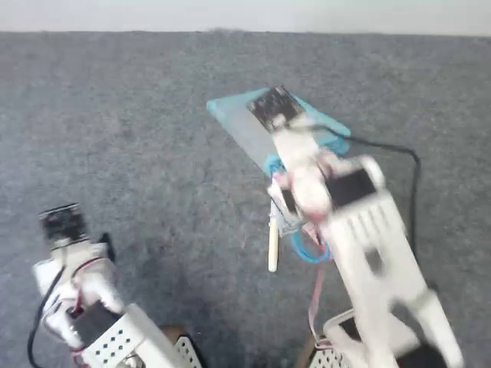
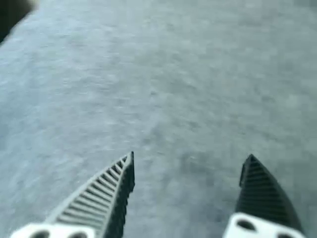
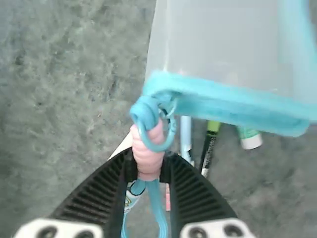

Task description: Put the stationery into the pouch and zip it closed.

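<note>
Pouch (image 3: 223, 54) is covering most of 3 pens (image 3: 208, 148); right gripper (image 3: 147, 157) is pinching a pink piece (image 3: 148, 139), hard to identify; left gripper (image 2: 190, 157) is hanging open.

The pouch (image 1: 239, 124) is a flat, see-through case with turquoise trim, on the grey bench (image 1: 138, 138). At its trimmed edge sit a blue cord loop (image 3: 151, 124) and a pink tab (image 3: 148, 146), the tab pinched in the right tool (image 3: 147, 157). Three pens (image 3: 209, 144) poke out from behind that edge, far ends hidden, and a cream pen (image 1: 272, 245) lies just beside them.
</note>
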You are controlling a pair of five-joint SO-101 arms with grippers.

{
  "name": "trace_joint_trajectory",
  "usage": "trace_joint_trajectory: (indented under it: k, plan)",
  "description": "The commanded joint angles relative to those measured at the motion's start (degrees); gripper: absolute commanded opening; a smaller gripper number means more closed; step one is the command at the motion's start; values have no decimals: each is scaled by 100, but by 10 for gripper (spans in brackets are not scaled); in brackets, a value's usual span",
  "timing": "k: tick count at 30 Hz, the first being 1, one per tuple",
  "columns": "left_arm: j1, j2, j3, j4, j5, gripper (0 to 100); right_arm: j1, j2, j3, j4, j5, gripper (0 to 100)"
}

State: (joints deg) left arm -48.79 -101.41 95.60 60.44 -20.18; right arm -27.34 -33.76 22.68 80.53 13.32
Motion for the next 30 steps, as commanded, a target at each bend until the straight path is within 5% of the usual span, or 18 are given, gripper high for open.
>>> trace_joint_trajectory:
  k: [1, 9, 17, 30]
  plan:
    - [1046, 149, -822, 624, -123, 327, -57, -1868, 1266, -541, 369, 6]
    - [3218, 1785, -2993, 923, 316, 361, -1297, -2413, 1820, -629, 633, 7]
    - [4642, 4079, -4787, 607, 1134, 378, -1358, -1297, 1793, -1376, 651, 7]
    - [5002, 2251, -4259, 1380, 1143, 408, -1262, -629, -97, 57, 457, 7]
